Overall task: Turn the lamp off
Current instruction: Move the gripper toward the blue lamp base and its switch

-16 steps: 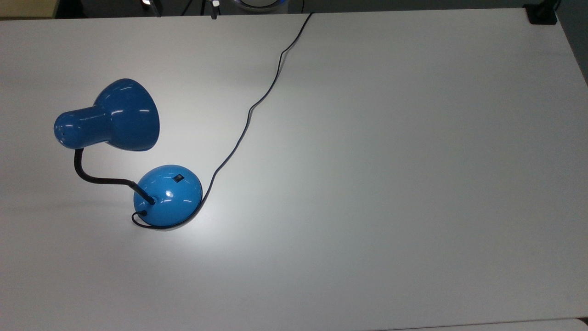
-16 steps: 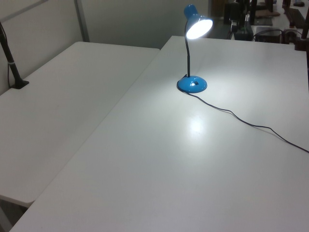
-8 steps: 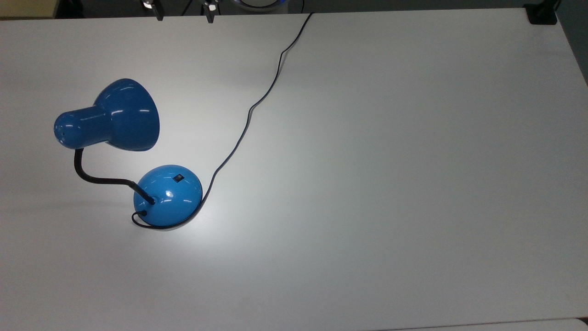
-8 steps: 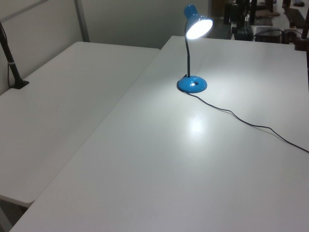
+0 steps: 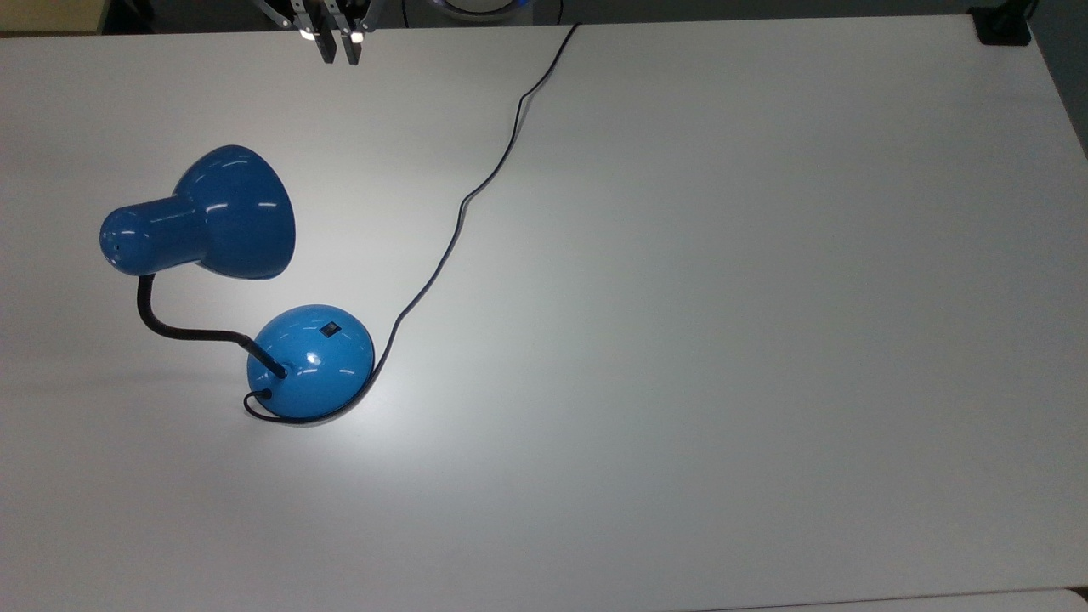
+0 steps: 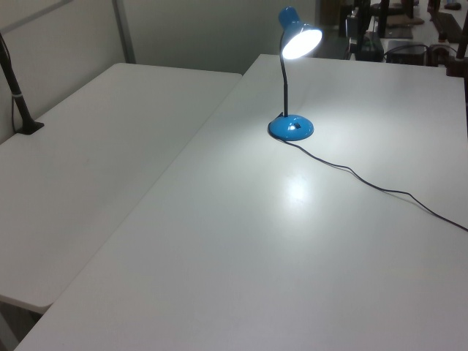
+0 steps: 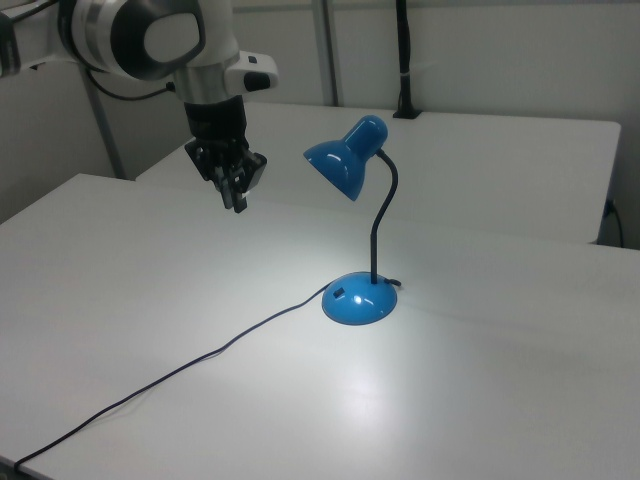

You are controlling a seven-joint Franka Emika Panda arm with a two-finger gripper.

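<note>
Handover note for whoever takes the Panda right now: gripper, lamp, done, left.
Gripper: fingers nearly shut, still closing, holding nothing, hanging above the table at the top view's upper edge, well clear of the lamp.
Lamp: standing upright on the table, lit, with a bright patch on the tabletop in front of it. The black rocker switch sits on top of the domed base; the cord runs off the table's far edge in the top view.
Done: nothing touched yet.
Left: bring the gripper down to the switch and press it off.

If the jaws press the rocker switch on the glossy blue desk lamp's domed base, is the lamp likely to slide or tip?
The glossy blue desk lamp probably will not tip: its domed base is wide and low. A sideways push might make it slide on the smooth white table. The shade, on a bendy black gooseneck, may wobble.
</note>
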